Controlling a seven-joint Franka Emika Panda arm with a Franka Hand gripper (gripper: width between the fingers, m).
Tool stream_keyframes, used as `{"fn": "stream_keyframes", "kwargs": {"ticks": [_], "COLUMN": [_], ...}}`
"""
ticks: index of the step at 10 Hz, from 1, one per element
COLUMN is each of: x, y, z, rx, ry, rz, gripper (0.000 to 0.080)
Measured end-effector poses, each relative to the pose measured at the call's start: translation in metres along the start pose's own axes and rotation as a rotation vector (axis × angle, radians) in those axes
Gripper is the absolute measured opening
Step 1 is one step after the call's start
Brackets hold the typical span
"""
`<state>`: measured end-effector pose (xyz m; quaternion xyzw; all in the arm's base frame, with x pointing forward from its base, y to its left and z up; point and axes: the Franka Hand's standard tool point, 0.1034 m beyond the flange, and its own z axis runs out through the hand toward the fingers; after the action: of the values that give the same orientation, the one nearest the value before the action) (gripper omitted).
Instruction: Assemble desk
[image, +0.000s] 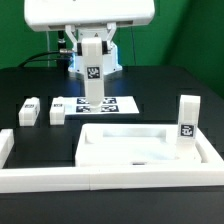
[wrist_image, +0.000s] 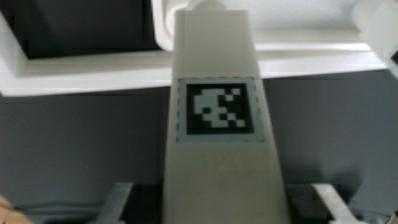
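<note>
Firmly my gripper (wrist_image: 217, 200) clamps one tagged leg (image: 92, 72) over the marker board (image: 118, 104); in the exterior view the tabletop (image: 130, 158) lies at five o'clock of it, two spare legs (image: 28, 110) (image: 57, 112) at eight.

Place: a robotics lab bench.
Surface: a matte black counter (image: 170, 85).
Tags: the marker board (image: 120, 104) lies flat on the counter.
Backdrop: a plain green wall (image: 195, 35) behind the marker board.

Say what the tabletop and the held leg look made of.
The tabletop looks like hard white plastic, matte: even colour, moulded rim, no grain. The leg in the gripper looks the same, smooth and flat-faced; its tag seems a printed black-and-white sticker.
</note>
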<state>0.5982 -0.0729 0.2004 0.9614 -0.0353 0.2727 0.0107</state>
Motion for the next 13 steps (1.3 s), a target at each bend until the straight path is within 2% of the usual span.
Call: {"fn": "stream_keyframes", "kwargs": {"ticks": [3,5,7,8,9,13], "x": [-0.003,-0.008,-0.005,-0.002,-0.002,-0.003], "y": [0.006,0.004,-0.005,-0.021,-0.035,-0.03], "z": [0.007,0.016,0.033,0.038,0.035,0.036], "rx": [0.006,0.004,-0.011,-0.018,-0.008,-0.014], "ry": [-0.026,-0.038,-0.022,0.002,0.004,0.002], "rz": [0.011,0.018,0.038,0.06,0.069,0.065], "gripper": [0.029,0.029,0.029,0.029,0.029,0.029]}}
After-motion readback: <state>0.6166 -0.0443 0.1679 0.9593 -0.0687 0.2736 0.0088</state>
